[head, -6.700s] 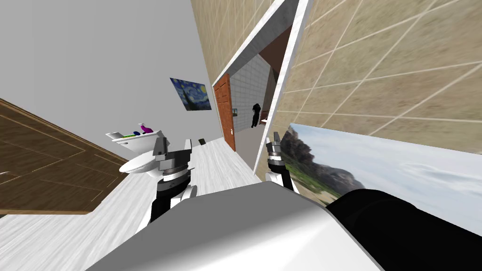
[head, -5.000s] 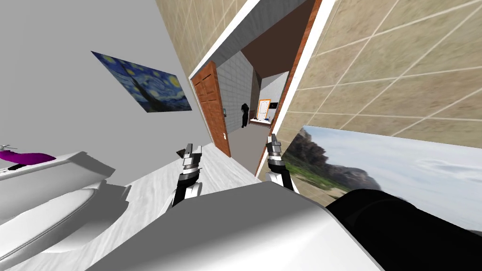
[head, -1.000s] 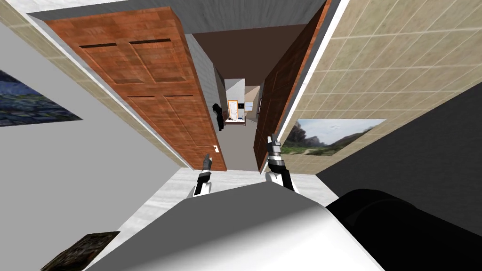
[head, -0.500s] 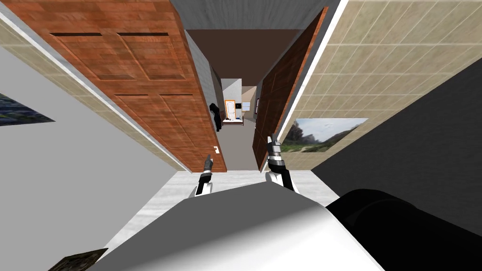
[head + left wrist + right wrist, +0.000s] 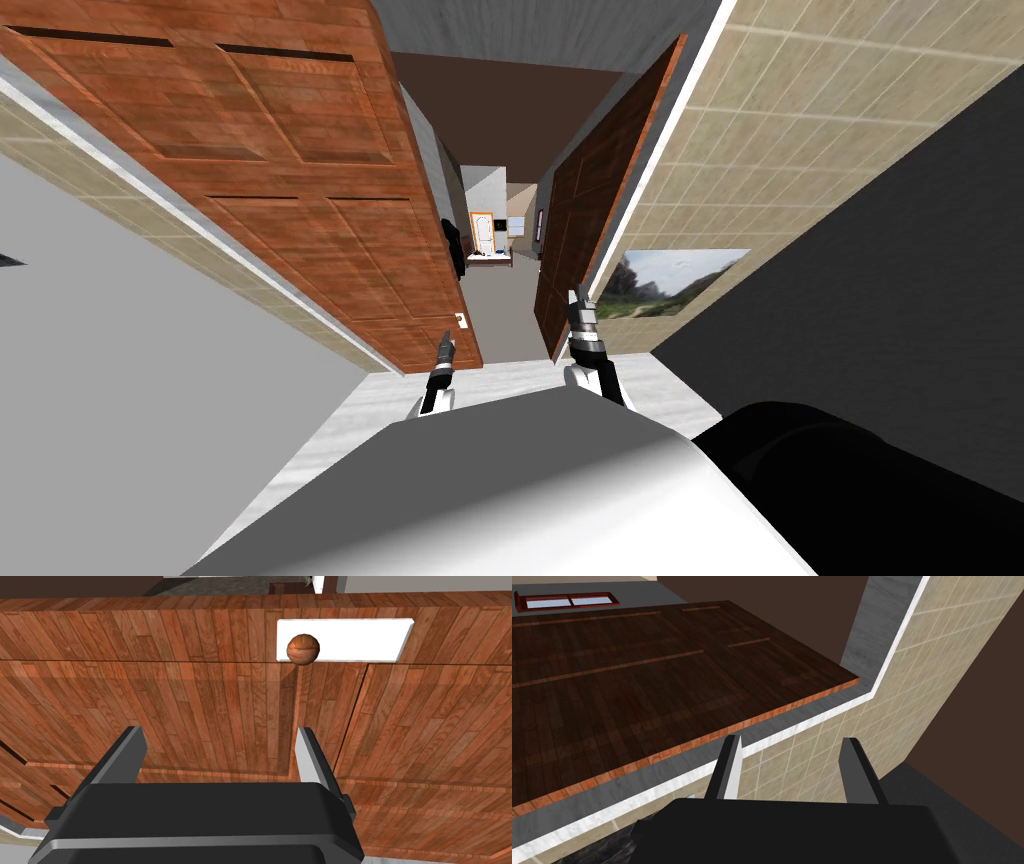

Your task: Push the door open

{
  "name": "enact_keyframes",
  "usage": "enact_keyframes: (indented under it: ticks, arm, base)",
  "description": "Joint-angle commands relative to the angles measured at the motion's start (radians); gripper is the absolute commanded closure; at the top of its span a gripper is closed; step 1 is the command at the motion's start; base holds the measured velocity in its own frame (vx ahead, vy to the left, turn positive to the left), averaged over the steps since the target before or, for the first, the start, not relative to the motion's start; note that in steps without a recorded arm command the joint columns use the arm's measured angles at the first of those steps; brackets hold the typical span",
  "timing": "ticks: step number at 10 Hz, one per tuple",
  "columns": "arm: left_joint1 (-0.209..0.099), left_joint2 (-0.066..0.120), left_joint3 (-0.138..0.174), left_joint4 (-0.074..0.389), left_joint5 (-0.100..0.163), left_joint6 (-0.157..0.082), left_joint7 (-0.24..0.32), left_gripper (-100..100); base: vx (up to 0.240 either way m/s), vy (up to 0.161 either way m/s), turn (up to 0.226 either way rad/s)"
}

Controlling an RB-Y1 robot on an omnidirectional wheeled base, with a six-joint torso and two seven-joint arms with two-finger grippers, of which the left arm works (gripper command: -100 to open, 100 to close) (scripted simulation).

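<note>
Fingers of the left gripper [image 5: 218, 735] are held wide apart and empty close before the reddish-brown panelled wooden door [image 5: 175, 701] at 11 o'clock, its round wooden knob [image 5: 303, 649] beyond them, while the right gripper [image 5: 792, 740], likewise spread and empty, is pointed towards 1 o'clock.

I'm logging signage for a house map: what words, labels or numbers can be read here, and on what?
None can be read.
The white plate behind the round knob on the wooden door is blank.
The landscape picture bears no caption.
The small panels on the far wall down the hallway are too small to read.
</note>
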Motion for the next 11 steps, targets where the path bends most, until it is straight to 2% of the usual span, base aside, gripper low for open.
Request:
enact_keyframes:
  ticks: [1, 6, 7, 11]
  arm:
    - [-0.015, -0.008, 0.003, 0.041, 0.001, -0.006, -0.003, -100]
    - [-0.042, -0.028, 0.008, 0.115, 0.004, -0.013, -0.010, -100]
    - [-0.055, -0.038, 0.010, 0.149, 0.005, -0.016, -0.013, -100]
    - [-0.079, -0.064, 0.014, 0.214, 0.007, -0.022, -0.018, -100]
  base:
    - [0.016, 0.128, -0.173]
    - [0.005, 0.119, -0.106]
    - [0.014, 0.137, -0.175]
    - [0.001, 0.142, -0.129]
